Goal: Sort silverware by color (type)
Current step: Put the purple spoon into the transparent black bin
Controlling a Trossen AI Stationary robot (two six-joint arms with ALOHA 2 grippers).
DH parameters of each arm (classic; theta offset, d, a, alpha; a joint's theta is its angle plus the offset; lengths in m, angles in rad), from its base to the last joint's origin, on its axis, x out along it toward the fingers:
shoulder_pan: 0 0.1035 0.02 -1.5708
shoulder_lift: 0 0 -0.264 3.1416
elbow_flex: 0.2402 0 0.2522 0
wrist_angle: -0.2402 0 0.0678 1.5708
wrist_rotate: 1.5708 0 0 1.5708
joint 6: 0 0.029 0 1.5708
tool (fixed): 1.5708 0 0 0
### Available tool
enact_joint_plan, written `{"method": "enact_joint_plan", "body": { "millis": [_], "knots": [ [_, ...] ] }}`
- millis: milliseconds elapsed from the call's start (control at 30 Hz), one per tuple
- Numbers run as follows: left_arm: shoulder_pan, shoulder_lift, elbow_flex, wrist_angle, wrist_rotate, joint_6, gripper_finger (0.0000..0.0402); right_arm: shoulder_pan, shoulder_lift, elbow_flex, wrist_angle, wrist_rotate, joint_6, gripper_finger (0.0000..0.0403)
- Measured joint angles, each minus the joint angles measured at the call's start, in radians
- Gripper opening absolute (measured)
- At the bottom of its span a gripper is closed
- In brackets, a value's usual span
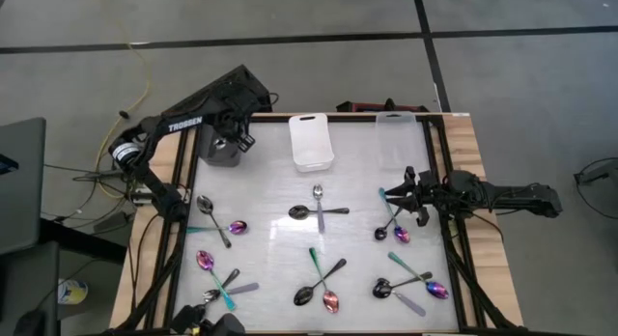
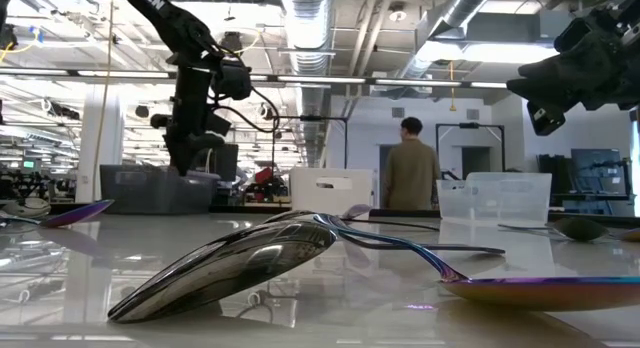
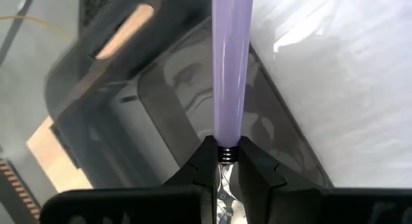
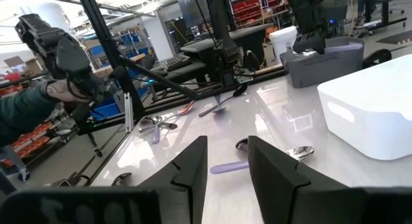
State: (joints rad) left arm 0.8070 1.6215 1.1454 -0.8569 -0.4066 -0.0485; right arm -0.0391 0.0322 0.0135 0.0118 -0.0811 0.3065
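My left gripper point(image 1: 232, 143) hangs over the dark grey bin point(image 1: 218, 154) at the table's far left, shut on a silver spoon with a lavender handle point(image 3: 230, 63). My right gripper point(image 1: 410, 193) is open and empty, a little above the table near its right edge; a teal-handled spoon point(image 4: 228, 167) lies on the table under its fingers. Several silver, black and iridescent spoons lie flat on the white table, among them a crossed pair at the middle point(image 1: 317, 209) and a group at the near right point(image 1: 410, 283). My left gripper pinches the spoon between its two fingers at the silver neck point(image 3: 225, 161), just where the lavender handle begins. The handle runs straight out past the fingertips, in line with the fingers, over the dark bin point(image 3: 161, 121). Its far end is out of the frame.
A white bin point(image 1: 311, 143) and a clear bin point(image 1: 396, 135) stand along the far edge, right of the dark bin. The table has a raised frame with wooden strips at left and right. A person point(image 2: 408, 173) stands in the room beyond the table.
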Motion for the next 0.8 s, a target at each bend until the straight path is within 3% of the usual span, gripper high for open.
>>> {"method": "enact_joint_plan", "body": {
  "millis": [233, 400, 633, 800],
  "knots": [
    [-0.037, -0.023, 0.003, -0.009, 0.050, -0.002, 0.0019, 0.000, 0.000, 0.000, -0.001, 0.000, 0.000, 0.0134],
    [-0.048, -0.072, -0.013, -0.020, 0.009, -0.055, 0.0019, 0.000, 0.000, 0.000, -0.001, 0.000, 0.000, 0.0134],
    [-0.011, -0.182, -0.096, 0.036, 0.028, -0.062, 0.0019, 0.000, 0.000, 0.000, -0.001, 0.000, 0.000, 0.0134],
    [0.048, -0.185, -0.172, 0.106, 0.049, -0.029, 0.0019, 0.000, 0.000, -0.001, -0.001, 0.000, 0.000, 0.0134]
  ]
}}
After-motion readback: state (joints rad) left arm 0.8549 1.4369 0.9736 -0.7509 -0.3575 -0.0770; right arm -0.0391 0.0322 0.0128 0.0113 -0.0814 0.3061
